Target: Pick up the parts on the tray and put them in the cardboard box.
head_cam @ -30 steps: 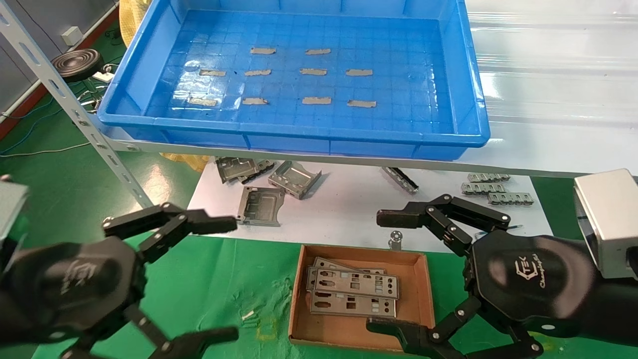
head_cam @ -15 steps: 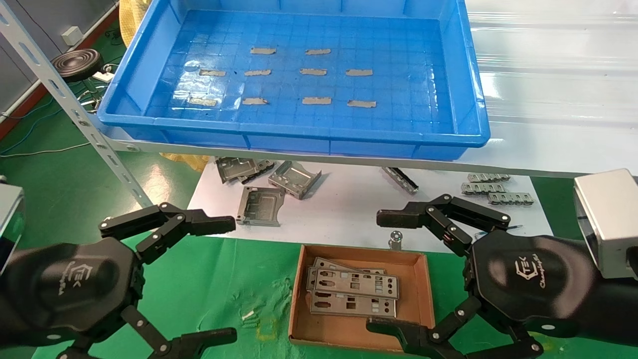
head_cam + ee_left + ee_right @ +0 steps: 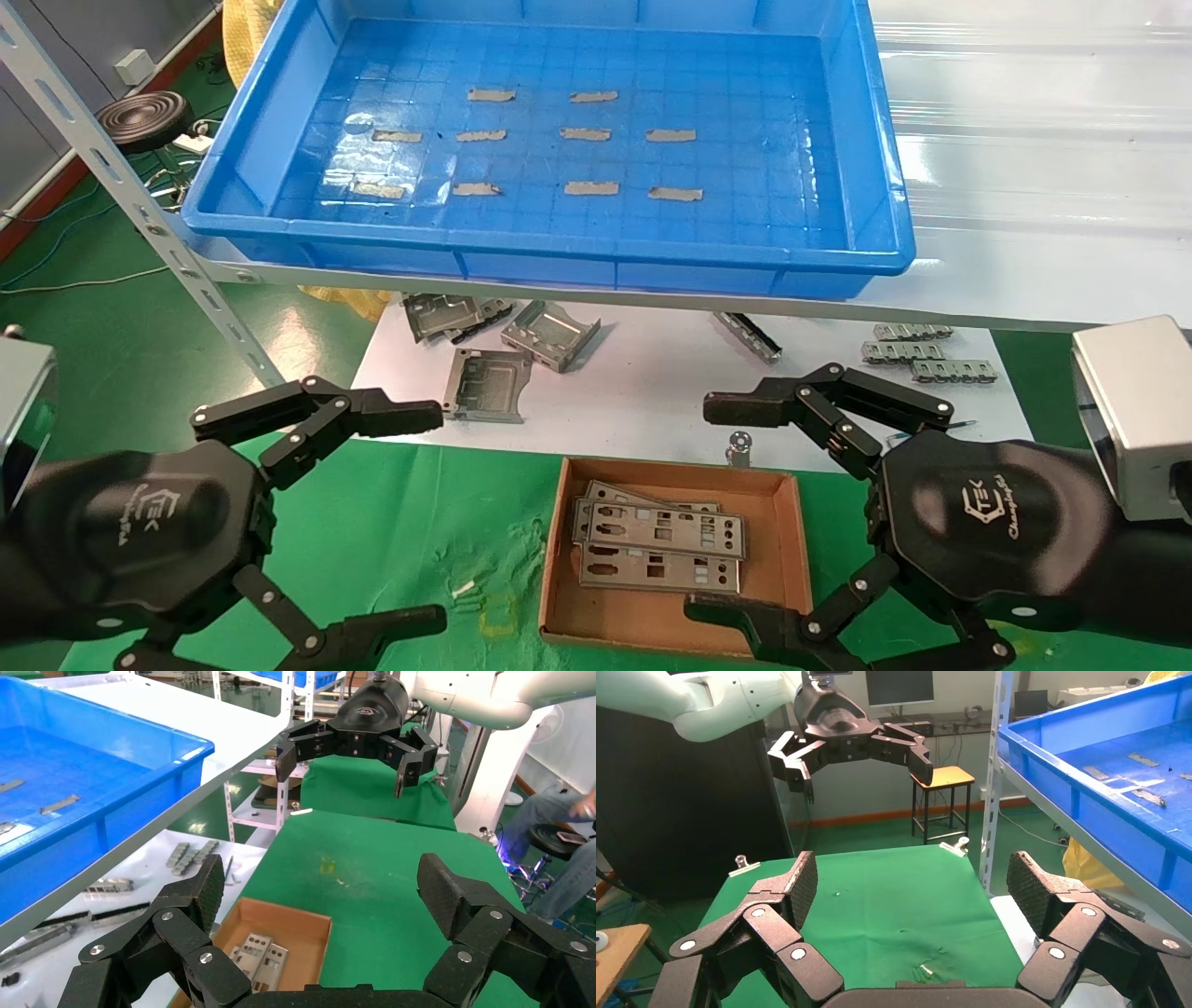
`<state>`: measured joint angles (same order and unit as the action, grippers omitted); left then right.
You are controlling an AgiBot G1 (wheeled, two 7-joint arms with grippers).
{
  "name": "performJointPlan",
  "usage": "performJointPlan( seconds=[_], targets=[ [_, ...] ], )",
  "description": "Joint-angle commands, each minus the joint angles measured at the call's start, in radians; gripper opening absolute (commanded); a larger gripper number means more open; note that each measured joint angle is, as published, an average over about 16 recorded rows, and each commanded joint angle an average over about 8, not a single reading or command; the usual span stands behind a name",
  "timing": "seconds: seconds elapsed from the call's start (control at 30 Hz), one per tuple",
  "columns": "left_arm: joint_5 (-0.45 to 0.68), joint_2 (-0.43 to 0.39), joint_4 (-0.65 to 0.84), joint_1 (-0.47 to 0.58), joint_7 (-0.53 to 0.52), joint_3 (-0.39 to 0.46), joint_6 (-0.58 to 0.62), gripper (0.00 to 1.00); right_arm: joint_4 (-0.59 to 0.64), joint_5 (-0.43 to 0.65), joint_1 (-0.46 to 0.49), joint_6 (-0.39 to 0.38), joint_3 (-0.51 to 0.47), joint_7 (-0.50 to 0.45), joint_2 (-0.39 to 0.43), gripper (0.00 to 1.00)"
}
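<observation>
In the head view the blue tray [image 3: 880, 140] sits on the upper shelf with only grey tape strips [image 3: 587, 134] on its grid floor; no plates are left in it. The parts [image 3: 659, 548], a few punched silver plates, lie overlapped flat inside the cardboard box [image 3: 792, 550] on the green desk [image 3: 410, 531] below. The left hand [image 3: 410, 513] hovers over the cloth to the box's left, jaws spread wide and holding nothing; the right hand [image 3: 726, 508] hangs just right of the box, equally wide open and empty, one finger low by the box's near edge. Folded grey brackets [image 3: 549, 334] and toothed strips [image 3: 917, 352] rest on the white sheet beyond the box, not part of the job. The left wrist view shows the left hand's fingers [image 3: 204, 888] wide apart before the cardboard box [image 3: 316, 927] with plates inside, the right hand [image 3: 355, 759] farther off. The right wrist view shows the right hand's fingers [image 3: 800, 888] splayed over green cloth, the tray [image 3: 1088, 776] at the side. By my reading the transfer looks finished; the next move likely calls only for withdrawing both arms.
</observation>
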<state>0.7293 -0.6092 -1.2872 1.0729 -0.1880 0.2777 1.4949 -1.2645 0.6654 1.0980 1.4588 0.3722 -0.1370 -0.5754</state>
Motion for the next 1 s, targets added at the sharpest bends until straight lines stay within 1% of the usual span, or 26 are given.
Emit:
performJointPlan(
  seconds=[0.03, 1.0],
  targets=[
    [0.000, -0.001, 0.001, 0.001, 0.001, 0.001, 0.000, 1.00, 0.000, 0.000, 0.000, 0.000, 0.000, 0.000, 0.000, 1.00],
    [0.002, -0.004, 0.006, 0.003, 0.003, 0.004, 0.001, 1.00, 0.000, 0.000, 0.000, 0.000, 0.000, 0.000, 0.000, 1.00]
  ],
)
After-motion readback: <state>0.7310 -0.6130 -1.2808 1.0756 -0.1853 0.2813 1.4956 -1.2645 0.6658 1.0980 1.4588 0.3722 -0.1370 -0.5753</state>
